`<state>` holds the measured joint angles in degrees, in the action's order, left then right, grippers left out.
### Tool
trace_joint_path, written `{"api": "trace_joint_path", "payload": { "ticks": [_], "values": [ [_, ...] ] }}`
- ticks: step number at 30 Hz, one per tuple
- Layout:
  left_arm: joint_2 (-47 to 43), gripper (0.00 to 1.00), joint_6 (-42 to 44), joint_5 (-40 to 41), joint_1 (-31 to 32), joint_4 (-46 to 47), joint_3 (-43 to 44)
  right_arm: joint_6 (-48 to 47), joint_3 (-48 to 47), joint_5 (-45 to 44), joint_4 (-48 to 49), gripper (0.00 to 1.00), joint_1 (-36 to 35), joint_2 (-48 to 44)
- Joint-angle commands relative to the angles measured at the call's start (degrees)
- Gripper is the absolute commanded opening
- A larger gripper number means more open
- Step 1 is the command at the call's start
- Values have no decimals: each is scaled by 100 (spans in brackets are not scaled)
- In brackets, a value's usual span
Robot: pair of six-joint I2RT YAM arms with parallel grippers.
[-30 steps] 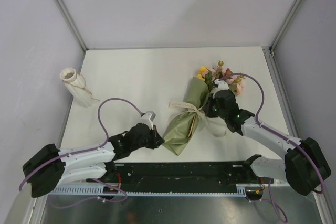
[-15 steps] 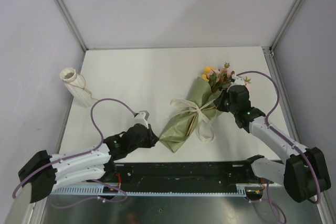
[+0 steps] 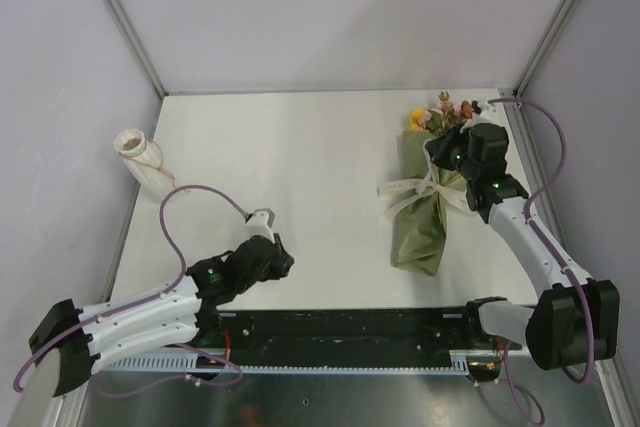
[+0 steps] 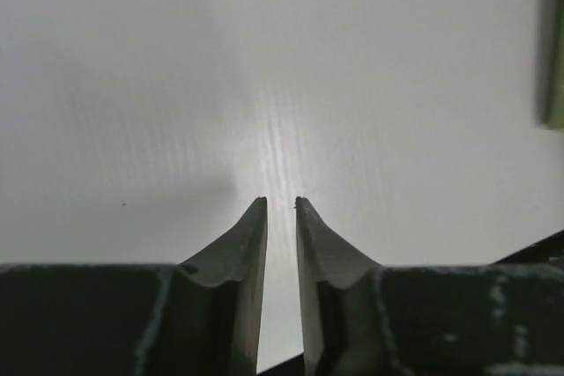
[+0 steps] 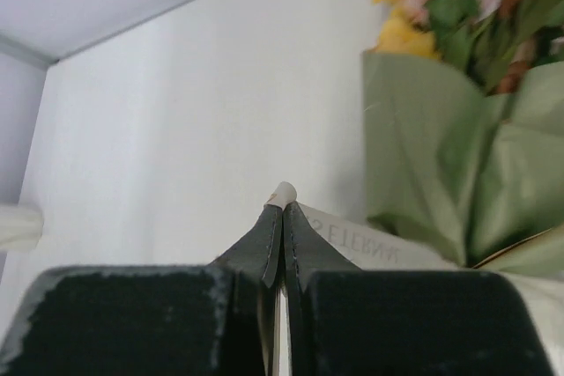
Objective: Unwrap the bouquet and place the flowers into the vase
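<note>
White rectangular matt worktop [image 3: 300, 162] inside a pale-walled, metal-framed enclosure.
Smooth lavender-grey wall panels [image 3: 350, 7] close it in at the back and on both sides, joined by slim silver metal posts [image 3: 121, 22] that slant up from the far corners. A long black rail [image 3: 350, 325] runs along the worktop's near edge, with a white slotted strip [image 3: 300, 364] just below it and a sheet of brushed grey metal [image 3: 330, 402] beneath that.
</note>
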<state>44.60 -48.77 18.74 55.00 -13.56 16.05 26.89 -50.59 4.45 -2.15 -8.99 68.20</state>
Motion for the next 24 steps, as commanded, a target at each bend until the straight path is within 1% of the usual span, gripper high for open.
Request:
{"api": "trace_joint_path", "payload": {
  "ticks": [1,2,3,6,8,11,15,17,21,24],
  "values": [
    [-151,37,701,5,28,64,793,-136,-94,642,81,0,-419,40],
    [-91,45,798,-3,32,82,969,-142,-62,644,60,0,-515,33],
    [-8,51,869,-42,30,139,1110,-124,-46,622,28,0,-639,25],
    [451,63,1084,-415,28,584,1452,-34,-32,600,41,0,-935,-56],
    [828,68,1134,-824,28,1111,1525,35,-39,616,106,0,-1104,-153],
    [1493,70,1164,-1299,28,2025,1587,154,-93,634,51,0,-1203,-388],
    [2450,73,1365,-1726,37,2596,1862,292,-148,627,-205,0,-1194,-834],
    [2846,75,1541,-1929,54,2697,2056,317,-152,572,-360,0,-1182,-1050],
    [3529,77,1709,-1724,63,2749,2346,291,-140,539,-556,0,-1165,-1396],
    [3907,77,1785,-1891,72,2876,2512,332,-100,561,-600,0,-1160,-1540]
  ]
}}
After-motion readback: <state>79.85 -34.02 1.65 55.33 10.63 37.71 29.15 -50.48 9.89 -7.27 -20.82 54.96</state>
